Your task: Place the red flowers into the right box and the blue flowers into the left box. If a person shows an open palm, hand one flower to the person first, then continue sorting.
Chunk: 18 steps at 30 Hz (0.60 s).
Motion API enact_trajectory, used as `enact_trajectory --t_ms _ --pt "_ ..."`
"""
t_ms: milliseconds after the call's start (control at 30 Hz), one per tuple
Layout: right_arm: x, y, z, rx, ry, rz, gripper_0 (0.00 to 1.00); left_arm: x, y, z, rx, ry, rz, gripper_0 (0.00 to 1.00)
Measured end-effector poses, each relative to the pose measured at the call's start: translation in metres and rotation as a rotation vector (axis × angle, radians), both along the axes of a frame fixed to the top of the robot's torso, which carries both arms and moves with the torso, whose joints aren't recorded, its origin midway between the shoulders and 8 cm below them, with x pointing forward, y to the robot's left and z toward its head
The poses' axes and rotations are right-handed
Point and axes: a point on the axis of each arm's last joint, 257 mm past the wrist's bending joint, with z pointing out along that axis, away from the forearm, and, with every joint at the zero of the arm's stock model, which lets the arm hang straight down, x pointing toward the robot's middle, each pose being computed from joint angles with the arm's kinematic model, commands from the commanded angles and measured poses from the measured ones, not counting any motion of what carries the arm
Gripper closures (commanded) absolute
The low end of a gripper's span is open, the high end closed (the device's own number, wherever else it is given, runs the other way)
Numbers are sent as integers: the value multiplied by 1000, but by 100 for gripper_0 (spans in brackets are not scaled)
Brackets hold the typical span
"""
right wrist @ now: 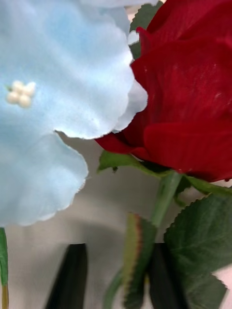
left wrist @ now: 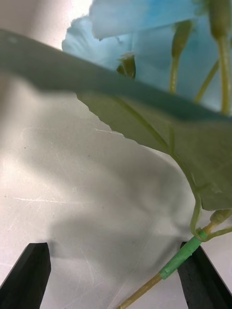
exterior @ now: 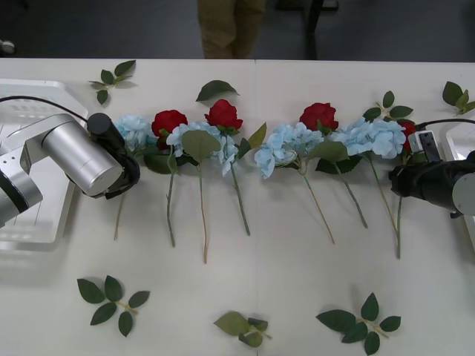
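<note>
No flower is boxed yet: the left gripper (left wrist: pixel 116 277), jaws wide, straddles a blue flower (exterior: pixel 133 130), right gripper (right wrist: pixel 118 277) half-open around a red rose (right wrist: pixel 186 87).

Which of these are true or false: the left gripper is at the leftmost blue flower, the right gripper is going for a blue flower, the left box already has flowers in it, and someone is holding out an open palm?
1. The left gripper is at the leftmost blue flower. True: its open black fingers straddle the stem just below the head.
2. The right gripper is going for a blue flower. False: the stem between its fingers belongs to a red rose, at the row's right end.
3. The left box already holds flowers. False: its visible part is bare.
4. A person is holding out an open palm. False: only the person's khaki trousers show behind the table, no hand.
</note>
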Motion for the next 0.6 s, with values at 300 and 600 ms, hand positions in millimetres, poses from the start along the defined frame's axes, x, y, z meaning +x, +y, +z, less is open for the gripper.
enact_trajectory --t_ms 300,600 --pt "0 1 0 2 7 3 100 0 0 -1 1 -2 -2 100" --pt "-18 8 34 59 110 54 100 -1 1 -3 1 0 -1 100"
